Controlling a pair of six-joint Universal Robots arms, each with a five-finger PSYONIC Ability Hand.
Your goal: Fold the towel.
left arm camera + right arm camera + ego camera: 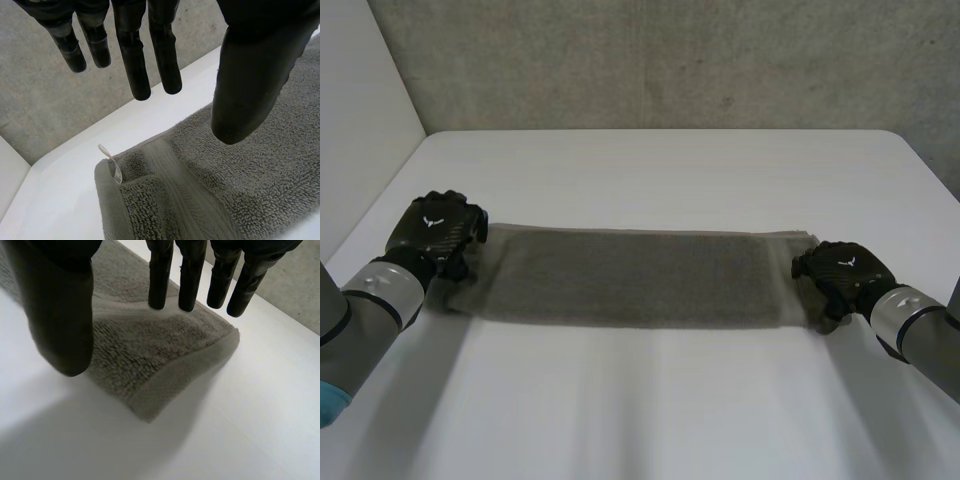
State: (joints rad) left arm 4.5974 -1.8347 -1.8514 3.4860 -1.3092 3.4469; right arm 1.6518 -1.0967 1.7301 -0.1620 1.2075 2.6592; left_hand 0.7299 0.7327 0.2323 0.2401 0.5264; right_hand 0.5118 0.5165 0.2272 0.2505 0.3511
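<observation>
1. The near strip of the white counter (650,400) is bare from its left edge to its right edge.
2. The two grey arms come in over the near corners, the left arm (360,310) by the counter's left edge and the right arm (920,335) by its right edge.
3. The black right hand (845,268) sits at the right end of the long grey terry towel (630,275), on the side of that end closest to the counter's near edge.
4. In the right wrist view its fingers (160,280) are straight and a little spread above the towel's (150,355) folded corner. The thumb (62,315) stands well apart from them, and nothing is held between thumb and fingers.
5. The towel lies as a folded band across the middle of the counter, running from near the left edge toward the right edge, its long sides parallel to the near edge.
6. The black left hand (438,228) is at the towel's left end, slightly farther back than the right hand.
7. In the left wrist view its fingers (137,60) are straight and relaxed, reaching out past the towel's (210,190) far edge. The thumb (250,90) hangs over the cloth, and the hand grips nothing.
8. A small white label loop (111,162) sticks out at the towel corner below those fingers.
9. Beyond the towel the counter runs bare to its far edge, where a rough grey wall (670,60) rises.
</observation>
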